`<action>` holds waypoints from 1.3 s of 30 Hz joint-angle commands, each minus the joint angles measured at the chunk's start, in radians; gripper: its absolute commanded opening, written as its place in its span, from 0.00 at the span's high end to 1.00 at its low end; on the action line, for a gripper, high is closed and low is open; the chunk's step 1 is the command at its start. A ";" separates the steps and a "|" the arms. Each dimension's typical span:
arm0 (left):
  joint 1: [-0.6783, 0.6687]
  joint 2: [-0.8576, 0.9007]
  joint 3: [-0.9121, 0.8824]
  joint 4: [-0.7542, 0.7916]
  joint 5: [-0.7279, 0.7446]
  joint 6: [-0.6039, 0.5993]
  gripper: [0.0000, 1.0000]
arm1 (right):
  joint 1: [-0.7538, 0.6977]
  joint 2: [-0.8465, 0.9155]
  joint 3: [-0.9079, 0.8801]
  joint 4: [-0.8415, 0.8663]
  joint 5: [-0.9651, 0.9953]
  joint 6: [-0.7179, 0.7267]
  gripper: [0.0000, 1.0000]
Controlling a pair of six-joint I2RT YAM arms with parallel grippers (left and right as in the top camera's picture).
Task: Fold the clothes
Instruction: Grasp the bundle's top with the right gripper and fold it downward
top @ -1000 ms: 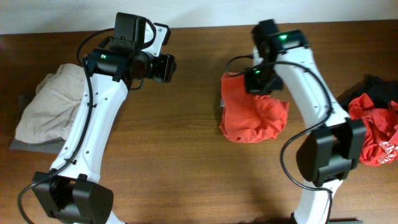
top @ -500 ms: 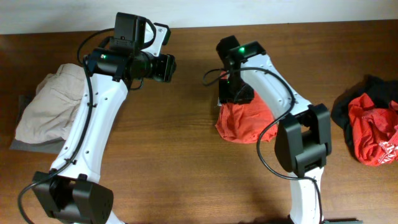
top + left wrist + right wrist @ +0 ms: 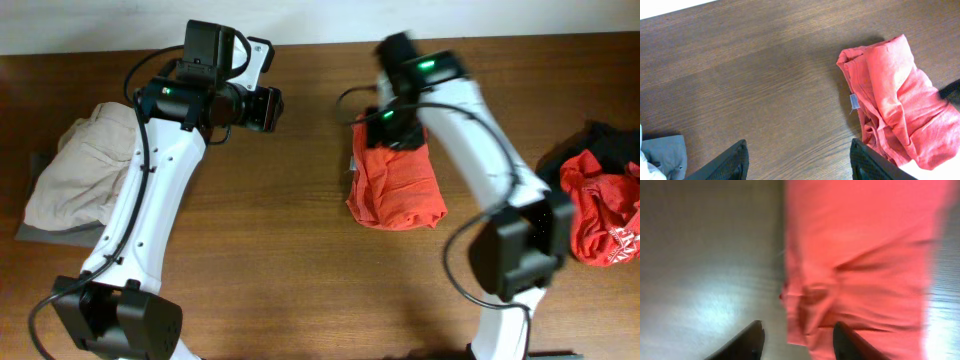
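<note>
Two grippers both stand with fingers apart and nothing held. The right gripper (image 3: pixel 799 342) hangs just above the orange-red T-shirt (image 3: pixel 395 190), and its blurred wrist view shows one edge of the cloth lying under the gap between the fingers. From overhead, it is over the far end of the bundle, whose long axis runs from the far side of the table (image 3: pixel 280 250) toward the robot. Most of the shirt therefore lies on the near side of this gripper. The left gripper (image 3: pixel 797 165) hovers over bare wood, with the shirt well off to its right. The right arm is much the nearer, so I judge the next grasp to be its job.
</note>
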 commanded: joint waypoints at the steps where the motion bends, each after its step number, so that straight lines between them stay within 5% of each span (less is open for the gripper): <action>1: 0.003 -0.014 0.011 -0.001 -0.003 0.016 0.35 | -0.109 -0.018 0.007 0.005 -0.002 0.010 0.78; 2: 0.003 -0.014 0.011 -0.001 -0.003 0.016 0.36 | -0.124 0.008 -0.006 0.020 -0.003 0.010 0.91; 4: 0.003 -0.014 0.011 0.000 -0.003 0.016 0.36 | -0.121 0.040 -0.027 0.047 -0.013 0.010 0.96; 15: 0.002 -0.014 0.011 -0.004 -0.003 0.016 0.36 | -0.012 0.260 -0.117 0.444 -0.111 0.195 0.96; 18: 0.000 -0.013 0.011 -0.003 -0.002 0.016 0.35 | -0.010 0.262 -0.100 0.538 -0.244 0.058 0.96; 24: -0.029 -0.011 0.011 0.045 0.022 0.073 0.35 | -0.073 0.146 0.022 0.292 -0.280 -0.103 0.94; 30: -0.094 0.045 0.011 0.149 0.044 0.080 0.36 | -0.166 0.032 0.035 -0.002 -0.192 -0.103 0.96; 39: -0.160 0.304 0.011 0.344 0.224 0.079 0.66 | -0.208 0.030 -0.068 -0.146 -0.127 -0.103 0.96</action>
